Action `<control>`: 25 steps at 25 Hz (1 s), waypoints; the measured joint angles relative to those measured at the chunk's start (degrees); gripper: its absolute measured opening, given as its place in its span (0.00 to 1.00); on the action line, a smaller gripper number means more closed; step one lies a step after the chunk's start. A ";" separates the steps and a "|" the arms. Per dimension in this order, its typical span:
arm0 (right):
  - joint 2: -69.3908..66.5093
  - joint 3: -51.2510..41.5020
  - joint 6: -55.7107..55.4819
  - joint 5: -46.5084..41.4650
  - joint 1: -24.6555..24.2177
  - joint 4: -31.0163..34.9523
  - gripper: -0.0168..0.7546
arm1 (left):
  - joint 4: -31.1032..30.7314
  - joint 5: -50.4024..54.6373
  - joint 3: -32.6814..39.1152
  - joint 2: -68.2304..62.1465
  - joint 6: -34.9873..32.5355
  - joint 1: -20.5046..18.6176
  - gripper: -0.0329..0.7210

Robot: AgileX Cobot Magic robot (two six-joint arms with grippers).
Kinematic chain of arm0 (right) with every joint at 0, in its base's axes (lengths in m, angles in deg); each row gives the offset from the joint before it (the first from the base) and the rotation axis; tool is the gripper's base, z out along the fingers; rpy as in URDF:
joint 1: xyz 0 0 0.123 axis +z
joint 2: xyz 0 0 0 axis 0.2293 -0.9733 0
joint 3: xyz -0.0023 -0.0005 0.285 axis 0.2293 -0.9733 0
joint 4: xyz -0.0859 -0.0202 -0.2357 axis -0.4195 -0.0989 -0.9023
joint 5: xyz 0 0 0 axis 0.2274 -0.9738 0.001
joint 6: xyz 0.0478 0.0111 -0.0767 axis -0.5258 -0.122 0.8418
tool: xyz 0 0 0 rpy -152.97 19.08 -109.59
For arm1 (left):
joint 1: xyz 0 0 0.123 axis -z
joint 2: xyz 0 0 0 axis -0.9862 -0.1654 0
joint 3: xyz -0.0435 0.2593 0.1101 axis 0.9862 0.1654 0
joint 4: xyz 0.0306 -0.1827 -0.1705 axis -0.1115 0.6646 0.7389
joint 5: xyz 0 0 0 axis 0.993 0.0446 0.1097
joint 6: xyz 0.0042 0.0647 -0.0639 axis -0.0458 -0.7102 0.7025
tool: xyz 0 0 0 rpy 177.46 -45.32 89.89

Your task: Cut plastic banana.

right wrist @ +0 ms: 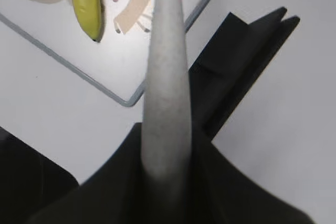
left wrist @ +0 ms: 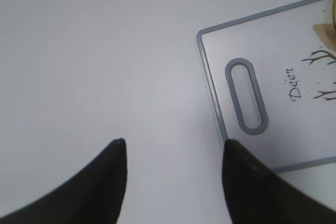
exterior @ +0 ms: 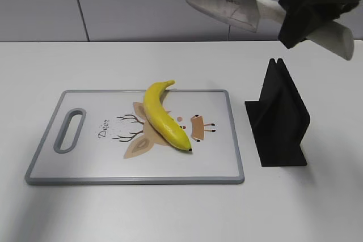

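The yellow plastic banana point(exterior: 163, 116) lies on the white cutting board point(exterior: 85, 168), near its middle, dark tip toward the front right. It also shows in the right wrist view point(right wrist: 86, 1). My right gripper point(exterior: 309, 9) is shut on the white handle of a cleaver point(exterior: 221, 4) and holds it high in the air, above and to the right of the board, blade pointing left. In the right wrist view the handle point(right wrist: 167, 72) runs between the jaws point(right wrist: 167, 145). My left gripper point(left wrist: 173, 153) is open and empty over bare table, left of the board's handle slot point(left wrist: 247, 95).
A black knife stand point(exterior: 278, 120) stands upright on the table right of the board, under the cleaver; it also shows in the right wrist view point(right wrist: 236, 61). The board has a grey rim and a deer drawing. A white wall is behind.
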 joint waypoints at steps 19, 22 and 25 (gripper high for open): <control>17.74 -33.32 -28.99 23.70 0.00 -5.66 0.25 | 0.08 -4.22 22.73 29.69 3.70 0.00 0.77; 17.74 -33.99 -31.64 24.68 0.00 -8.35 0.25 | 0.08 -5.53 29.03 36.57 4.15 0.00 0.77; 17.74 -34.03 -34.63 25.03 0.00 -11.85 0.25 | 0.08 -7.04 36.24 44.15 4.27 0.00 0.77</control>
